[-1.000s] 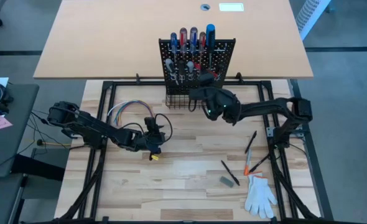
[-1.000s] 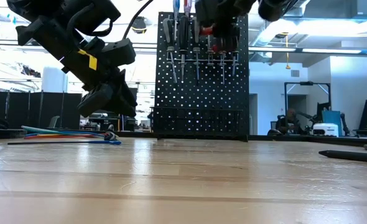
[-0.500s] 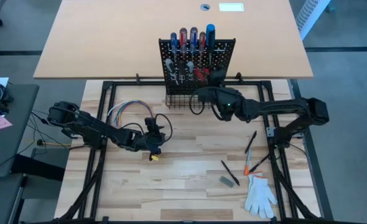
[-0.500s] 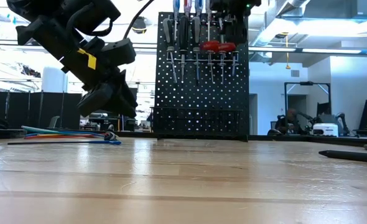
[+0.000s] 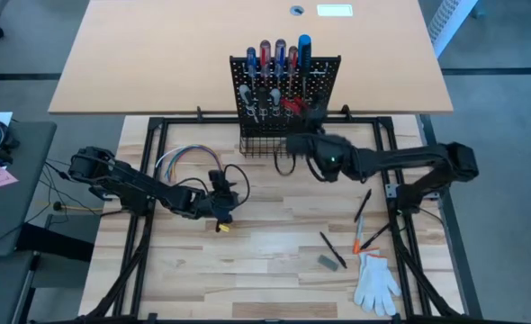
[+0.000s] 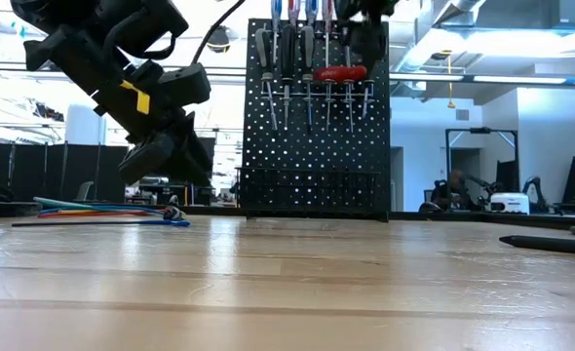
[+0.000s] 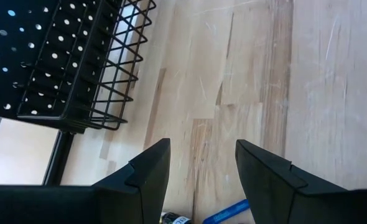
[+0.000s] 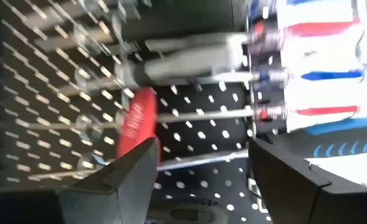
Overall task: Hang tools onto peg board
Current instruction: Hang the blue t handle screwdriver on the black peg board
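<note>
Right gripper (image 8: 199, 180), jaws now spread and empty, has released the red-handled tool (image 6: 341, 73) onto the peg board (image 6: 312, 146); left gripper (image 7: 199, 180) idles part-open, empty

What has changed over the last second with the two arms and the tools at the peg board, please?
The right gripper let go of a red-handled tool, which now hangs on the peg board, and drew back from the board with open, empty jaws. The left gripper, the coloured wires, the white glove and the loose tools on the table stayed as they were.
</note>
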You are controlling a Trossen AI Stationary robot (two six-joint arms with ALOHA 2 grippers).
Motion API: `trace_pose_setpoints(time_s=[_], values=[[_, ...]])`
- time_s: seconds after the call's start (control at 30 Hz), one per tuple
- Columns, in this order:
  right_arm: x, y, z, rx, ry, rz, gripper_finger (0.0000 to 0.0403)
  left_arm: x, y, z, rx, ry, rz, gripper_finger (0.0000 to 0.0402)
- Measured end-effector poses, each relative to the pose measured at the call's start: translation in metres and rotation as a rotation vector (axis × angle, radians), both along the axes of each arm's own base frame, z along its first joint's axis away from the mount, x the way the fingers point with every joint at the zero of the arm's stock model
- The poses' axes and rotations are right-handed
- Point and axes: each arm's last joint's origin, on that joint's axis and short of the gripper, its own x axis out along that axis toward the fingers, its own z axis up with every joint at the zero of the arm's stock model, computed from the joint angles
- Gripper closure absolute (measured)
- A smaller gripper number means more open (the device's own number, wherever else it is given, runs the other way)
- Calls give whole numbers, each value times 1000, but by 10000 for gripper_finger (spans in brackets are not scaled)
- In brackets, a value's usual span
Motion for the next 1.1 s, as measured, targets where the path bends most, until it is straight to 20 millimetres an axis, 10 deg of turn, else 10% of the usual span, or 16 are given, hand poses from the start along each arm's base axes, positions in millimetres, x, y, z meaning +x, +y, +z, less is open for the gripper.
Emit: trace_pose_setpoints(time_s=[0.63,0.83,1.1], values=[[-70,108,16,476,-409,363,143,-3,-1,1,3,17,-6,224],[-77,130,-9,719,-465,352,143,-30,-7,16,-39,93,-7,224],[-42,160,-79,824,-413,232,143,-53,-6,33,-550,107,-164,224]])
